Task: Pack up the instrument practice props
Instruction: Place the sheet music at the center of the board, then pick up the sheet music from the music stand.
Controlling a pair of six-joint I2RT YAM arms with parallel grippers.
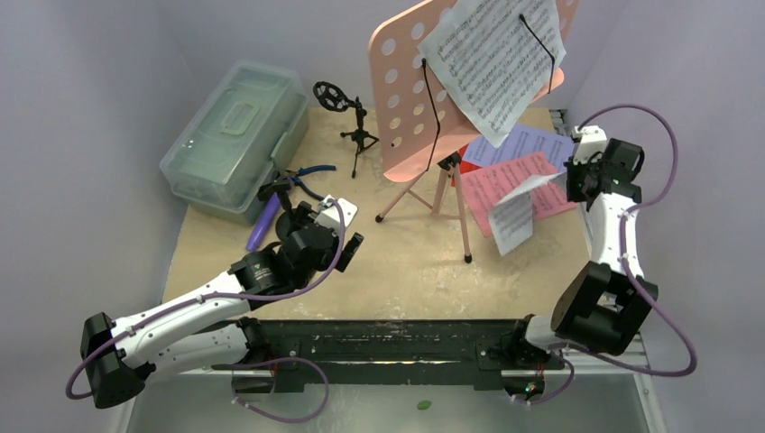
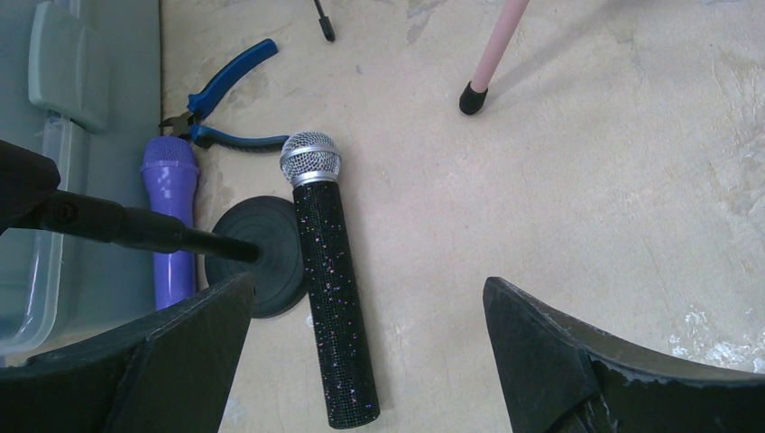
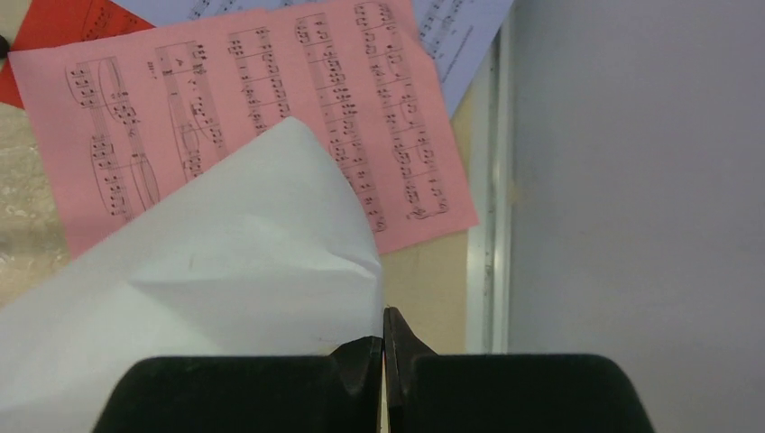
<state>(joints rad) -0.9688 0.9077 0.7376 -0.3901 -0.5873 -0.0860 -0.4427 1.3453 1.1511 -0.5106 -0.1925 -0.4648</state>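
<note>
My right gripper (image 3: pixel 383 338) is shut on the edge of a white sheet-music page (image 3: pixel 225 271), which hangs lifted (image 1: pixel 512 216) above the red page (image 1: pixel 537 185) and lilac page (image 1: pixel 523 144). The pink music rack (image 1: pixel 406 99) stands on its tripod at the back and carries another white page (image 1: pixel 496 63). My left gripper (image 2: pixel 368 284) is open above the black-silver microphone (image 2: pixel 329 271), which lies flat. To its left lie a purple microphone (image 2: pixel 170 216) and a black round stand base (image 2: pixel 262 253). A black mic tripod (image 1: pixel 356 126) stands behind.
A clear greenish case (image 1: pixel 235 135) sits shut at the back left. Blue-handled pliers (image 2: pixel 225 99) lie beside it, near the microphones. One pink rack foot (image 2: pixel 473 97) rests ahead of my left gripper. A grey wall (image 3: pixel 631 180) stands close on the right.
</note>
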